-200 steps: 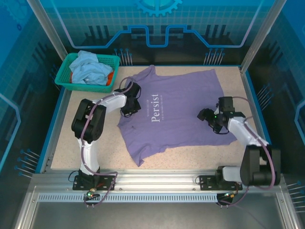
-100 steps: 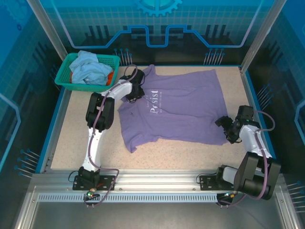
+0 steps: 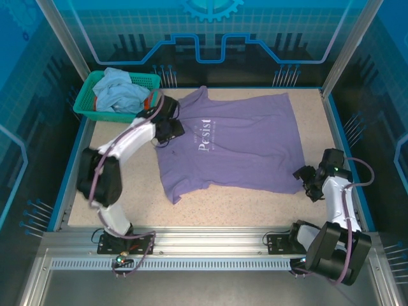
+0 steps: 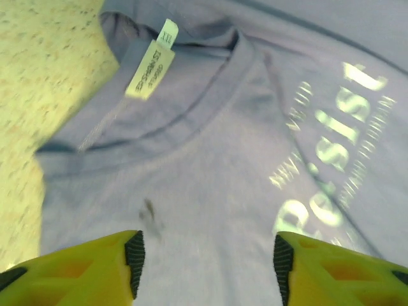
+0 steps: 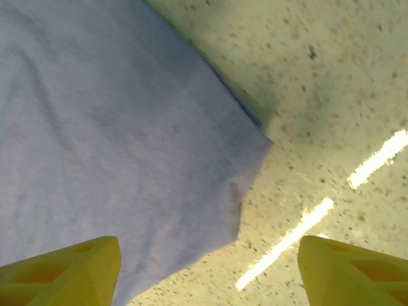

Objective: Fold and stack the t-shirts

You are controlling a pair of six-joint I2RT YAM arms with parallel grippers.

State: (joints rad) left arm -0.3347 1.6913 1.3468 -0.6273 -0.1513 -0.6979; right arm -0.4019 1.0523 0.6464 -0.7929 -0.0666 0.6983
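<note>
1. Aluminium rail (image 3: 210, 245) along the near edge carries both arm bases.
2. Just beyond it, the right end effector (image 3: 306, 180) sits low at the near right hem corner of the lavender t-shirt (image 3: 242, 146). In the right wrist view its yellow fingers (image 5: 64, 268) stand wide apart and hold nothing, with cloth and speckled worktop (image 5: 331, 95) showing between them.
3. The lavender t-shirt lies spread on the middle of the worktop, front up, collar to the left, its white lettering (image 3: 205, 137) showing.
4. The left end effector (image 3: 167, 127) hovers at the collar, moderately parted and empty. A neck label (image 4: 150, 67) shows inside the collar.
5. At the far left corner, a teal basket (image 3: 81, 102) holds a crumpled light-blue shirt (image 3: 118, 92) and an orange one (image 3: 148, 102).
</note>
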